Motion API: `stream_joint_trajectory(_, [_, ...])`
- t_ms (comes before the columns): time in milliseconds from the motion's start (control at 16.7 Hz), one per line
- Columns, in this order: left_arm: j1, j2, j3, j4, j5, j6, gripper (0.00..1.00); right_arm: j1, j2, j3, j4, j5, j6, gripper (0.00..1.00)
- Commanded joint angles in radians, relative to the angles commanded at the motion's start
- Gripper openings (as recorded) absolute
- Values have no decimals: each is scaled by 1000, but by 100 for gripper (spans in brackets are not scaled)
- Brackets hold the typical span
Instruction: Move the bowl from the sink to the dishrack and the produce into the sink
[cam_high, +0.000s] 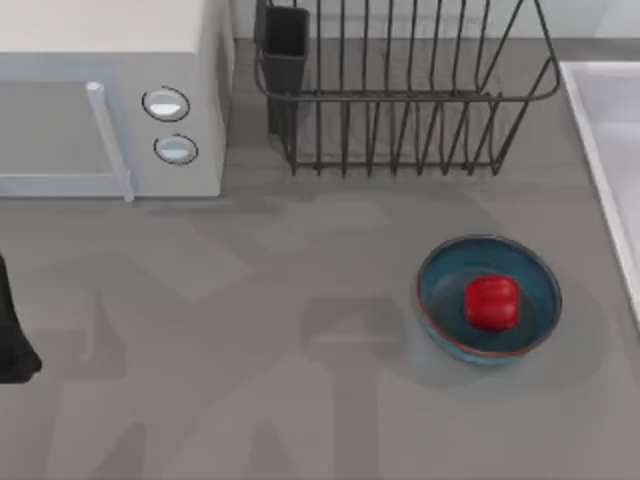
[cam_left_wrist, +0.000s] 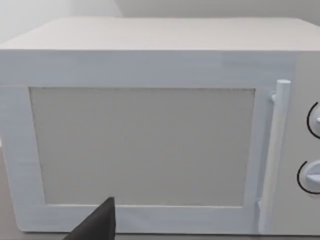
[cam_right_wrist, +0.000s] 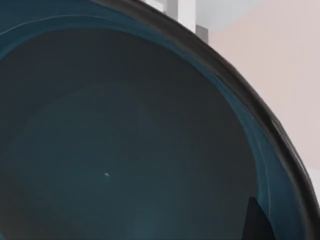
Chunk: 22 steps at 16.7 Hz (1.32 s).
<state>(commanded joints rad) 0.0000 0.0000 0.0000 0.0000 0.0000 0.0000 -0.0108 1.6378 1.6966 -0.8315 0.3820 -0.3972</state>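
A deep-blue bowl with a rust-brown rim stands on the grey counter, right of the middle. The red produce lies inside it. The dark wire dishrack stands behind it, with a black utensil cup at its left corner. The sink shows its white rim at the right edge. In the right wrist view a blue bowl's inside looms very close, with a dark part of my right gripper just over its rim. My left arm waits at the left edge of the table.
A white microwave with two round knobs fills the back left corner. The left wrist view faces its door, with a dark tip of the left gripper low in front. Open grey counter lies between the microwave and the bowl.
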Motion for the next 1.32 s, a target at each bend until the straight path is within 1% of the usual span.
stream_joint_trajectory(240, [0, 0, 0, 0, 0, 0, 100, 374, 15, 1, 394, 198, 179, 0])
stream_joint_trajectory(360, [0, 0, 0, 0, 0, 0, 100, 538, 22, -9, 561, 284, 261, 0])
stream_joint_trajectory(480, [0, 0, 0, 0, 0, 0, 100, 668, 26, -22, 690, 355, 332, 0])
stream_joint_trajectory(600, [0, 0, 0, 0, 0, 0, 100, 755, 27, -35, 776, 408, 386, 0])
stream_joint_trajectory(780, [0, 0, 0, 0, 0, 0, 100, 806, 27, -42, 826, 440, 420, 0])
stream_joint_trajectory(1080, [0, 0, 0, 0, 0, 0, 100, 802, 25, -42, 826, 435, 421, 0])
stream_joint_trajectory(1200, [0, 0, 0, 0, 0, 0, 100, 794, 52, -56, 861, 428, 421, 0])
stream_joint_trajectory(1320, [0, 0, 0, 0, 0, 0, 100, 779, 104, -88, 939, 413, 420, 0])
